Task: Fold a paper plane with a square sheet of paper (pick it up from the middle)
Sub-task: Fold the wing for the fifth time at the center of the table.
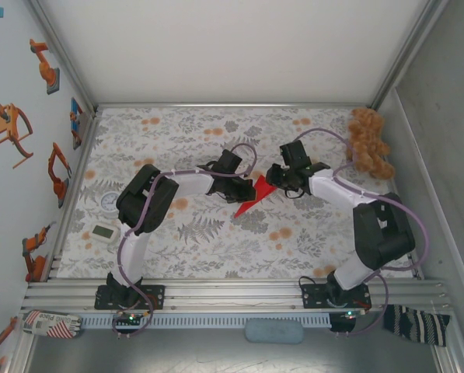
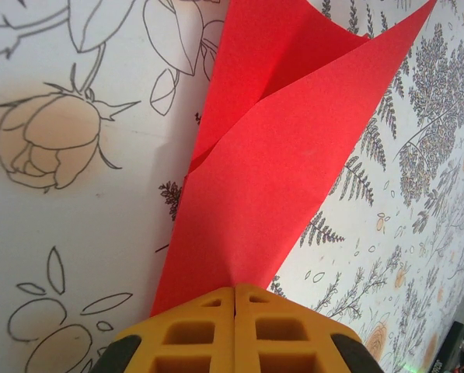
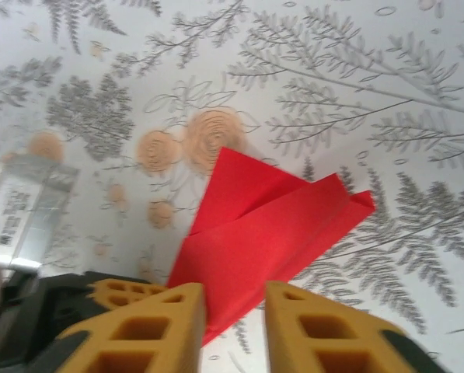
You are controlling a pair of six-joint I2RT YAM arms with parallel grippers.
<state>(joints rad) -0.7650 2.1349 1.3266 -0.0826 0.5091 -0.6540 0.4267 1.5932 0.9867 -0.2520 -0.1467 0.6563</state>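
Folded red paper (image 1: 255, 196) seen near the middle of the floral table (image 1: 177, 140), pinched at one end by the left gripper (image 2: 235, 291) with its yellow fingers pressed together, right gripper (image 3: 235, 294) spread apart, the paper's edge seen in the gap, teddy bear (image 1: 369, 144) set at the far right.

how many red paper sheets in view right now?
1. The red paper, clamped in the left gripper, beside the open right gripper. Folds could hide a second.
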